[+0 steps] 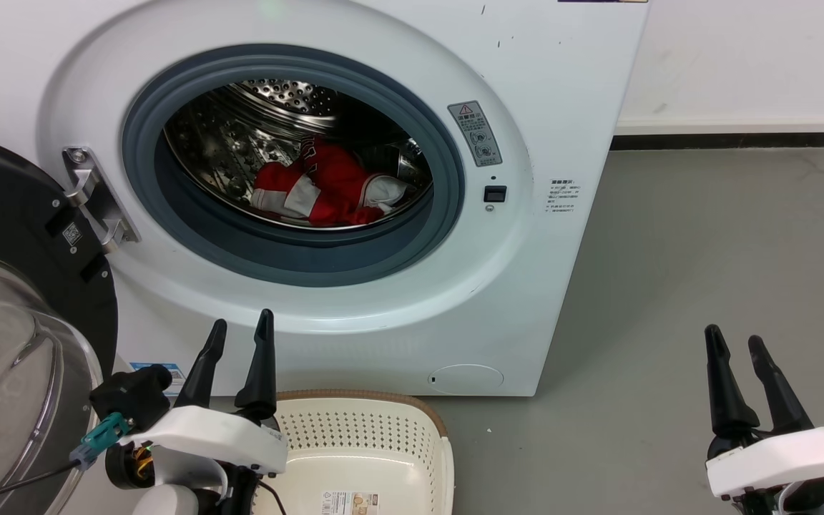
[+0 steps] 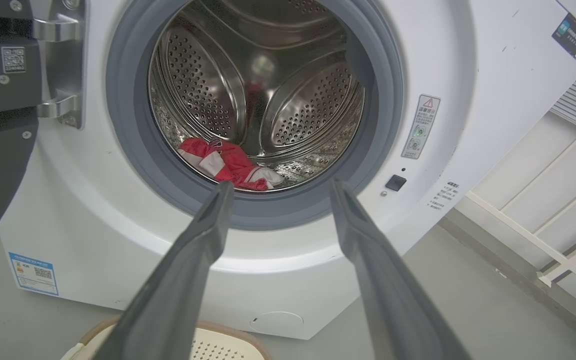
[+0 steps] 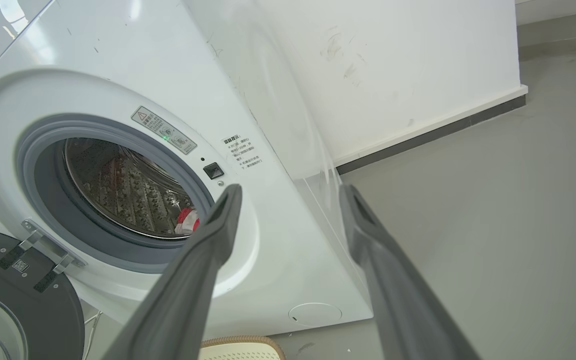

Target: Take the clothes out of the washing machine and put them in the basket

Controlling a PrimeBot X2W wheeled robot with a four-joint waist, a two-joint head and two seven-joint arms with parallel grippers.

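Observation:
The white washing machine (image 1: pixel 548 86) stands with its porthole open. Red clothes (image 1: pixel 330 187) with white panels lie crumpled at the bottom of the steel drum, also seen as clothes (image 2: pixel 228 164) and a small patch of clothes (image 3: pixel 188 220). The cream basket (image 1: pixel 390 422) sits on the floor just in front of the machine; its brown rim shows as basket (image 2: pixel 233 334) and basket (image 3: pixel 243 342). My left gripper (image 1: pixel 242 325) is open, outside and below the porthole, beside the basket. My right gripper (image 1: pixel 734 340) is open, low at the right over the floor, empty.
The black-framed glass door (image 1: pixel 18 307) is swung open at the left, on its metal hinge (image 1: pixel 94 197), close to my left arm. Grey floor (image 1: pixel 705 243) stretches right of the machine to a white wall with a dark skirting (image 1: pixel 727 139).

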